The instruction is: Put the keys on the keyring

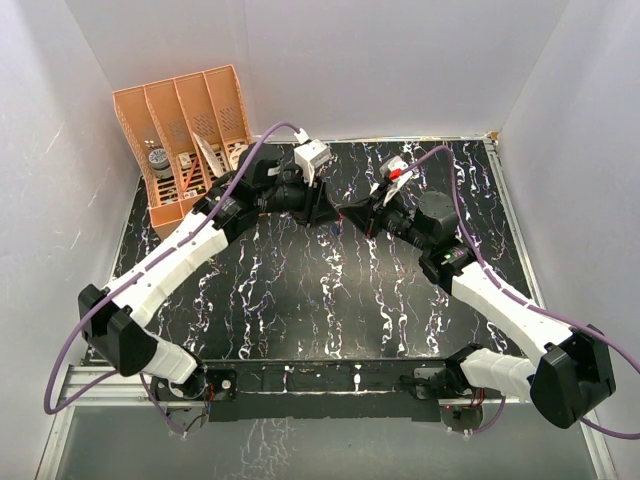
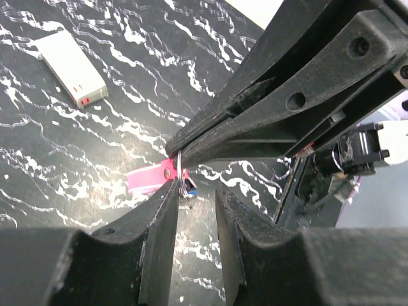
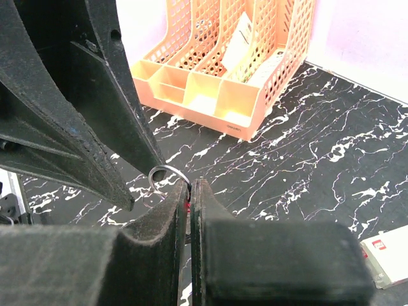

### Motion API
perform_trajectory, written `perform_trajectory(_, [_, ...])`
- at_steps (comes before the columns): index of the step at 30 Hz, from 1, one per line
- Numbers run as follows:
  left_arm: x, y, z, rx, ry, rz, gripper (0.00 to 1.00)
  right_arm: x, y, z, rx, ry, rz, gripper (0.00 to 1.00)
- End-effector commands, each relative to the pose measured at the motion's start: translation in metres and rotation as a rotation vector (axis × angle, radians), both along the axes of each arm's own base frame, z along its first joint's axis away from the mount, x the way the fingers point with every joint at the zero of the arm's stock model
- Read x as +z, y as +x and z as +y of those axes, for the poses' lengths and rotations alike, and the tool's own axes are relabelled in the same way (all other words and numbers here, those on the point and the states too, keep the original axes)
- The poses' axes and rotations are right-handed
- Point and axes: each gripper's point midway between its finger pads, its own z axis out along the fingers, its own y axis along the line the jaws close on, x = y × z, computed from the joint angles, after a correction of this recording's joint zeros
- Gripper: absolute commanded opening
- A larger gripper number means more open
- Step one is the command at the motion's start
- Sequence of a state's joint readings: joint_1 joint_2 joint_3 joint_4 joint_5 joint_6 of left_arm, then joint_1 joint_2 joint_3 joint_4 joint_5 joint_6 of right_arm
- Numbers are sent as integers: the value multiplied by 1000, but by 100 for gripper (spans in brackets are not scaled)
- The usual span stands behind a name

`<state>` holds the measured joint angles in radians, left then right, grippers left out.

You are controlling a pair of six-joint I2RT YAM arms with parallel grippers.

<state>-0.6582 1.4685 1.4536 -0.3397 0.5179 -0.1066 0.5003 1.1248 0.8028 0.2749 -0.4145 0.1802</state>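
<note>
The right fingers [image 3: 213, 213] are clamping the keyring [image 2: 148, 180] high above the bench [image 1: 330, 300], the left fingers [image 2: 159, 220] are hovering apart beneath it; the blue key [image 2: 190, 189] is hanging there, whether threaded I cannot tell

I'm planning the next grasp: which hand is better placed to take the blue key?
Left. The left hand is open with the blue key between its fingertips, while the right hand is shut on the keyring.
</note>
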Motion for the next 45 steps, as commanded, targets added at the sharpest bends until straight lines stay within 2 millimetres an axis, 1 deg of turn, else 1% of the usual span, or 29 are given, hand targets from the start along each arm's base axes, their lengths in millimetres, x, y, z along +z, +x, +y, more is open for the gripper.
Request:
perform_trajectory(1, [48,3,-10,11,-186,-143,28,38,2,-4,-30,71,-95,0])
perform_trajectory(7, [47,4,-12,19,-236,-158,27,43,0,-3,-20,96,-99,0])
perform_trajectory(9, [44,6,-13,31,-247,-162,23,44,-1,-3,-21,105,-96,0])
perform_trajectory(10, [53,3,-9,38,-267,-184,20,45,-1,-3,-23,108,-99,0])
perform_trajectory(11, [55,3,-8,45,-280,-192,18,46,-1,-4,-23,111,-98,0])
perform_trajectory(15, [58,1,-4,65,-317,-213,15,49,-2,-5,-28,123,-101,0])
perform_trajectory(25, [65,-3,2,84,-354,-234,15,53,-3,-4,-24,145,-100,0])
perform_trajectory(41, [59,-6,3,82,-360,-228,16,58,-5,-4,-14,163,-107,0])
perform_trajectory(45, [57,-5,2,83,-359,-224,18,59,-6,-4,-11,164,-106,0])
